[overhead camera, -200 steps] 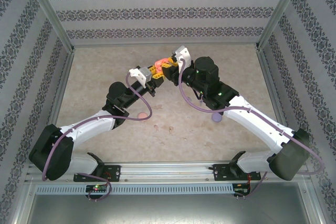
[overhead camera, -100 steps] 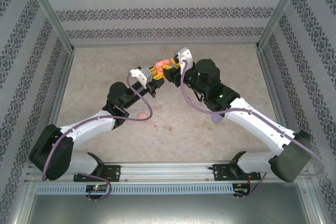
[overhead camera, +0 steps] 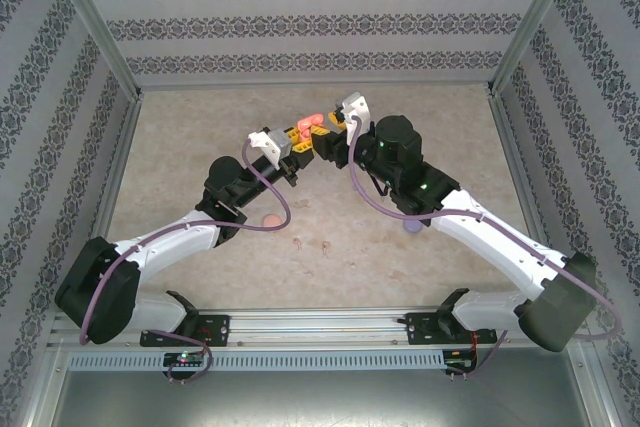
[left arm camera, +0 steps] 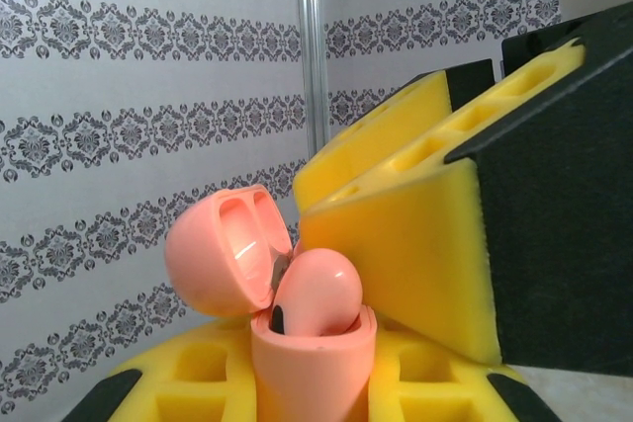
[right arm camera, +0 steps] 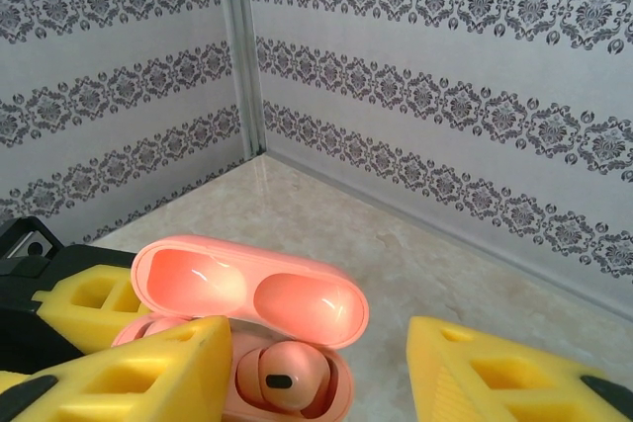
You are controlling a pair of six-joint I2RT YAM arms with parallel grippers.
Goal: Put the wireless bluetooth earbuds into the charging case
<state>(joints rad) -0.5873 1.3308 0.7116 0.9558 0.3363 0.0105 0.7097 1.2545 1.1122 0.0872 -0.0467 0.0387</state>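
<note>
The coral case (left arm camera: 315, 373) is standing upright, lid (left arm camera: 218, 254) hanging open toward 10 o'clock, a coral earbud (left arm camera: 318, 289) seated inside. The left fingers (left arm camera: 198, 382) are clamping it, and the right fingers (right arm camera: 495, 373) are apart.

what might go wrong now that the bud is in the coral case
1. The coral earbud stands proud of the case rim, perhaps unseated; it may tip out.
2. The right tool has a finger beside the open lid; backing off might knock the case in the left tool.

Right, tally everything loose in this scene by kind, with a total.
Charging cases: 3 (coral case, open and held up; pink case; purple case, partly hidden)
Earbuds: at least 5 (coral earbud seated in the coral case; at least four small earbuds on the table)
Total: at least 8
</note>
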